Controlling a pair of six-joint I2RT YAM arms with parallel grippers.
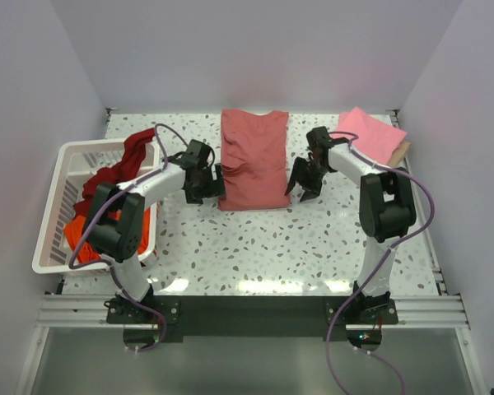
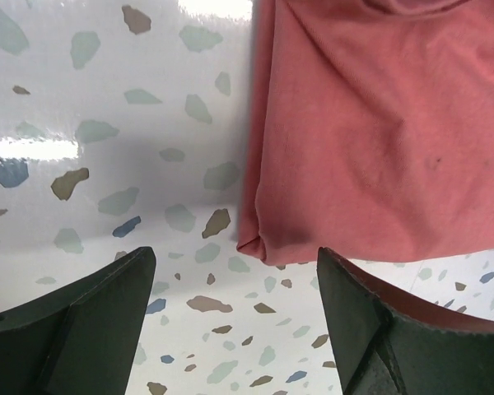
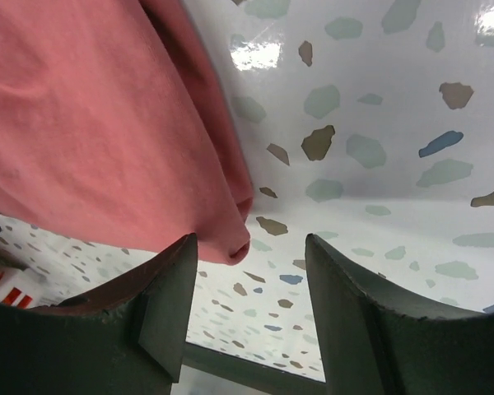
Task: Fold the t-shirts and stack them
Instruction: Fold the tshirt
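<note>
A dusty rose-red t-shirt (image 1: 253, 160) lies folded in a long rectangle at the middle of the table. My left gripper (image 1: 212, 184) hovers open at its near-left corner. In the left wrist view the shirt (image 2: 379, 140) has its folded corner just ahead of the gripper (image 2: 235, 329), with only table between the fingers. My right gripper (image 1: 303, 191) is open at the near-right corner. In the right wrist view the shirt (image 3: 107, 132) ends beside the left finger of the empty gripper (image 3: 251, 313). A bright pink t-shirt (image 1: 370, 134) lies folded at the back right.
A white slatted basket (image 1: 58, 169) stands at the left edge. A dark maroon t-shirt (image 1: 119, 164) hangs over its rim and an orange one (image 1: 78, 234) lies inside. Grey walls close in the back and sides. The terrazzo table (image 1: 263, 247) runs to a metal rail at the front.
</note>
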